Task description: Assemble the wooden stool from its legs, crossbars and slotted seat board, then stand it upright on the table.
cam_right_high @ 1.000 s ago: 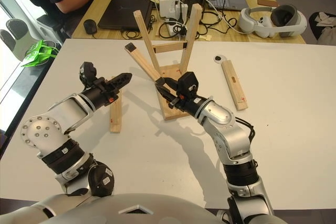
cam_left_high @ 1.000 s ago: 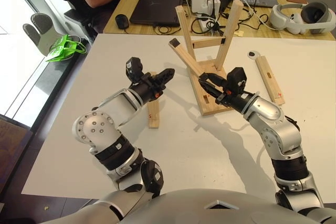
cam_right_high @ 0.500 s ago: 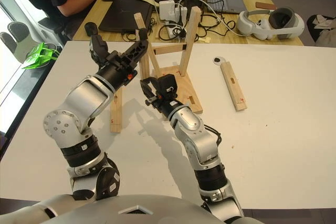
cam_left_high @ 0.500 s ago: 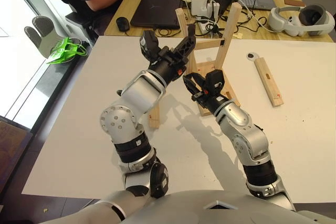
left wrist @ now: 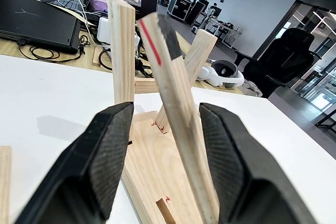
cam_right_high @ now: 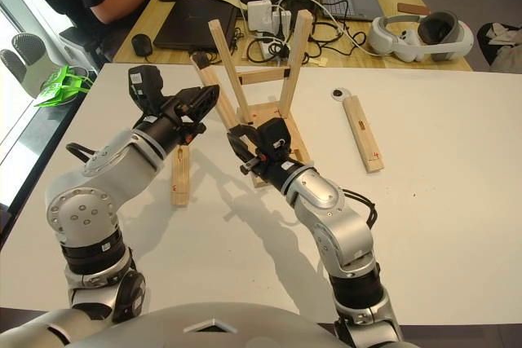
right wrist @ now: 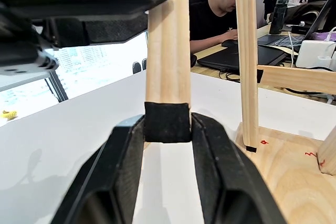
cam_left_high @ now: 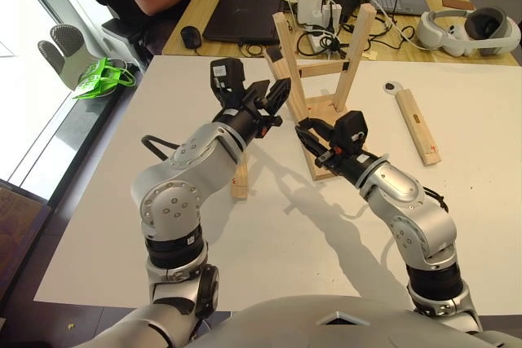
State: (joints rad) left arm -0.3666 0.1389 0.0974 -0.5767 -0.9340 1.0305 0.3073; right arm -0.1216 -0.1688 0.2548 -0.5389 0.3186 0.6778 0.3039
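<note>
The right end effector [right wrist: 167, 123] grips a tilted pale wooden leg [left wrist: 176, 93] by its black-wrapped end (beside the slotted wooden seat board [right wrist: 286, 182]). The left end effector [cam_left_high: 273, 100] straddles the leg, open.

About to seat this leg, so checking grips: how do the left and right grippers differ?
The right gripper is shut on the black-taped lower end of the tilted leg; the left gripper is open, fingers straddling it higher up. Right sits low by the seat board; left above. Both address the same leg.

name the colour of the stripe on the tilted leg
Red stripe on the leg; left wrist view shows it best.
</note>
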